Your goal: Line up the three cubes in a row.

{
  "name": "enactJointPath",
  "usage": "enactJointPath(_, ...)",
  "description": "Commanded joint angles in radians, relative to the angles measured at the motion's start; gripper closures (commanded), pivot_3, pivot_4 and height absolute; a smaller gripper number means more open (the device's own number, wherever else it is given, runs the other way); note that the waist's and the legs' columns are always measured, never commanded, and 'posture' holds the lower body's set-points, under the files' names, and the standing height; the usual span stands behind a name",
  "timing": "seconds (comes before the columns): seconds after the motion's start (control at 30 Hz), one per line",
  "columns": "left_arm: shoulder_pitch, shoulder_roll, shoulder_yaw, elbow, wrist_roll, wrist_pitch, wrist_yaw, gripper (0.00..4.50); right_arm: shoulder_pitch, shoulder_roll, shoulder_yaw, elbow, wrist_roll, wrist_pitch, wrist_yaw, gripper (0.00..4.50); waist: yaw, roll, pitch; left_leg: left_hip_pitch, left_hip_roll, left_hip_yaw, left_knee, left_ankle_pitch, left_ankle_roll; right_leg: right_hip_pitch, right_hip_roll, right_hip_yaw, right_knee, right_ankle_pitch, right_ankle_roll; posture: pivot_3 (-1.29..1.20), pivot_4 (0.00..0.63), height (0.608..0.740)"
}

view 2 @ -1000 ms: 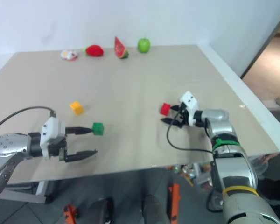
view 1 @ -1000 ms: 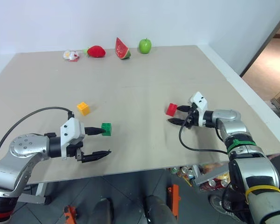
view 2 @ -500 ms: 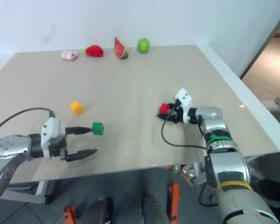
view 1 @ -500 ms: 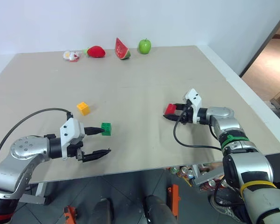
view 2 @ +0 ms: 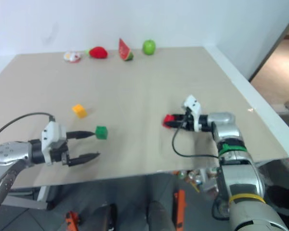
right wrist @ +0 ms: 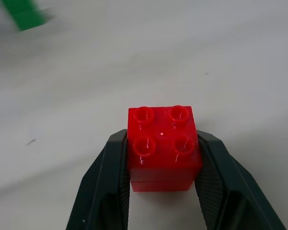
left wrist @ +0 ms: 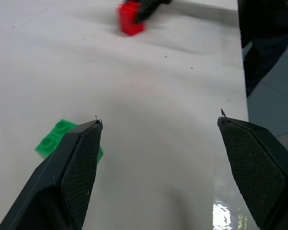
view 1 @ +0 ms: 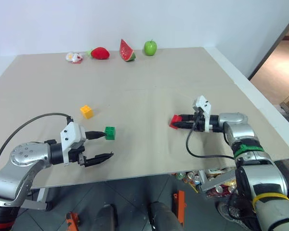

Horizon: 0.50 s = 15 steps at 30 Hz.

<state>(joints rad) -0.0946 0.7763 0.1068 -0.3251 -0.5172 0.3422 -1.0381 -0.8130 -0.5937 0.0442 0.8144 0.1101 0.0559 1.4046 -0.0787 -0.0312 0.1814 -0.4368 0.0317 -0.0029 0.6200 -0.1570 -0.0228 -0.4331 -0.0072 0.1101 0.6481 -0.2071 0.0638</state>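
Note:
The red cube [right wrist: 163, 146] has four studs on top and sits on the beige table between the two black fingers of my right gripper [view 1: 179, 121], which is shut on it. A green cube [view 1: 110, 133] lies at the table's front left, just past the upper fingertip of my left gripper [view 1: 104, 145], which is open and empty. The green cube [left wrist: 57, 140] rests beside one fingertip, outside the jaws. A yellow-orange cube [view 1: 86, 111] lies farther back on the left, apart from both grippers.
Toy fruits line the table's far edge: a strawberry [view 1: 99, 53], a watermelon slice [view 1: 126, 50], a green apple [view 1: 150, 47], plus a small pale toy [view 1: 73, 57]. The table's front edge [view 1: 149, 174] runs just below both grippers; the right edge borders a doorway.
My right gripper has closed its fingers onto the red cube and drawn back slightly toward the front edge with it. The left arm and the other cubes have kept still.

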Motion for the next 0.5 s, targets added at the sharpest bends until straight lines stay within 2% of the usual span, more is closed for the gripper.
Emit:
enactJointPath(0.03, -0.016, -0.003, 0.024, 0.002, -0.009, -0.025, -0.01, 0.5, 0.068, -0.038, 0.027, -0.158, 0.025, 0.061, 0.076, 3.24, 0.001, 0.0, 0.0, 0.0, 0.0, 0.0, 0.0, 0.0, 0.0, 0.0, 0.0, 0.0, 0.0, 0.0, 0.0, 0.0, 0.15, 0.74)
enactJointPath(0.23, -0.034, -0.005, 0.021, 0.031, -0.01, -0.031, -0.029, 0.5, 0.148, -0.065, 0.059, -0.283, 0.044, 0.078, 0.124, 3.24, 0.002, 0.0, 0.0, 0.002, 0.0, 0.0, 0.001, 0.0, 0.0, 0.001, 0.0, 0.0, 0.001, 0.001, -0.001, 0.0, 0.15, 0.74)
enactJointPath(0.5, -0.034, -0.002, 0.035, 0.032, -0.023, -0.019, -0.036, 0.5, 0.097, -0.044, 0.106, -0.206, 0.027, 0.006, 0.169, 3.24, 0.0, 0.0, 0.0, 0.005, 0.001, 0.0, 0.0, 0.0, 0.0, 0.004, 0.001, 0.0, 0.001, 0.0, -0.002, 0.0, 0.15, 0.74)
